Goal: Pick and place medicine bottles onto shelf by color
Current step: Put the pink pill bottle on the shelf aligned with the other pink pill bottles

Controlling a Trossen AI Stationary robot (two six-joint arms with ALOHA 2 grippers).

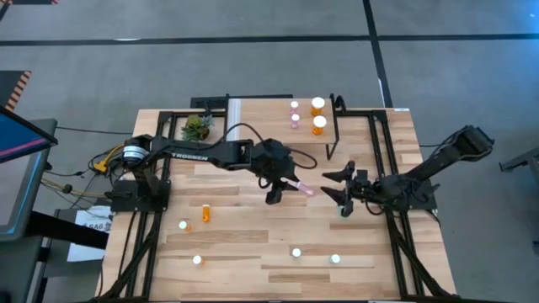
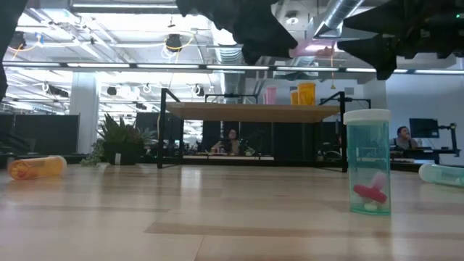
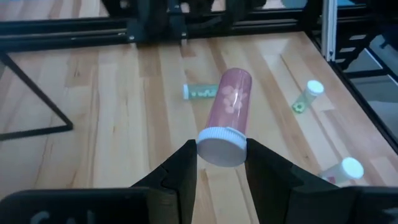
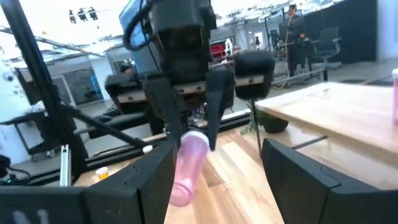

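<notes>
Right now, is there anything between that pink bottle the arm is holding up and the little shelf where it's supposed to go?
Mostly no. The left gripper holds the pink bottle by its cap, off the table. Toward the shelf the tabletop looks bare. The right gripper, open, faces the bottle from the other side. The shelf's black frame stands near that path.

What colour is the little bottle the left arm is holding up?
Pink, with a white cap; the bottle shows best in the left wrist view.

1. In the low view, both arms were cut off by the top edge.
2. The teal bottle (image 2: 441, 174) ran off the right edge.
3. People (image 2: 403, 138) beyond the table were small but visible.
</notes>
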